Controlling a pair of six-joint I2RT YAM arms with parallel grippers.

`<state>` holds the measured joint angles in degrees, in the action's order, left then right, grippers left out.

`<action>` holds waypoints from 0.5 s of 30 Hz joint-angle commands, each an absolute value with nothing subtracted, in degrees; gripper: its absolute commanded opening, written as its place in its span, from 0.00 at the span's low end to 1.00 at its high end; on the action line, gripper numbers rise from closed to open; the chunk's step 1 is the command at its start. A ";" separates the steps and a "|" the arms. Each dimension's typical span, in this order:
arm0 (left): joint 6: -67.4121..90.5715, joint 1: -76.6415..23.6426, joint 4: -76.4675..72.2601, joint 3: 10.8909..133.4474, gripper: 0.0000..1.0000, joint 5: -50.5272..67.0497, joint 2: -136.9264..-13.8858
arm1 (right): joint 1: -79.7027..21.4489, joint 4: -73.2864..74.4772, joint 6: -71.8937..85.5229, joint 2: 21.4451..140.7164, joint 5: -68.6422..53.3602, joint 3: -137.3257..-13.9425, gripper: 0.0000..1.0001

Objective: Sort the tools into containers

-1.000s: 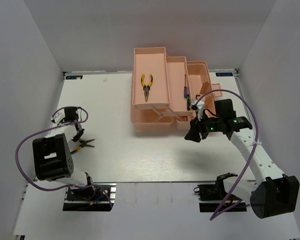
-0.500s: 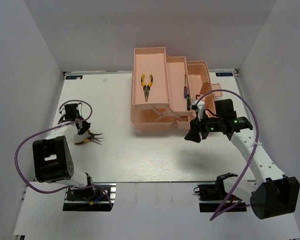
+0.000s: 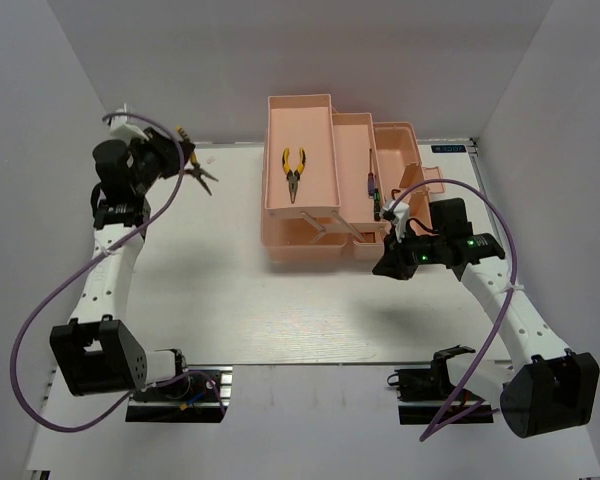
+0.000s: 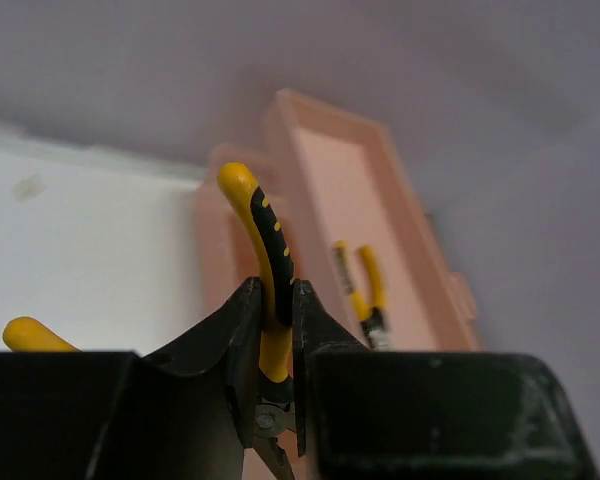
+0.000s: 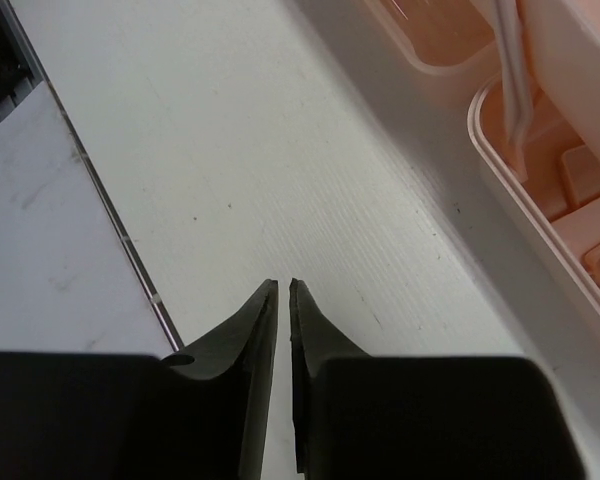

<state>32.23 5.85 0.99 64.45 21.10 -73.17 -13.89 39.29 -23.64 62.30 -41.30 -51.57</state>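
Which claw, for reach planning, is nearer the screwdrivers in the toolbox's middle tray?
Right. The right claw sits just on the near side of the screwdrivers; the left claw, gripping pliers, is far off to their left.

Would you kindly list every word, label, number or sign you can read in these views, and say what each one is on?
Left blue sticker, far edge of the table: print too small to read.
Right blue sticker, same edge: print too small to read.
Pink toolbox: no lettering visible.
Pliers held in the left claw: no lettering visible.
Nothing in any view can actually be read.
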 commanded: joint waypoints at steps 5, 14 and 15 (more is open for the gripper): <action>38.41 -1.91 -10.72 84.87 0.00 43.49 -84.79 | -13.89 38.94 -23.20 63.02 -41.57 -51.68 0.19; 27.78 -15.71 2.10 108.01 0.00 49.83 -104.14 | -13.97 37.97 -22.59 64.34 -40.43 -51.59 0.27; 26.90 -16.60 3.33 109.93 0.00 49.14 -105.19 | -13.97 38.23 -22.59 64.60 -40.34 -51.68 0.29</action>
<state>31.94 -13.56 -1.41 104.81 47.13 -105.30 -13.89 39.11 -22.87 64.10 -40.60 -51.57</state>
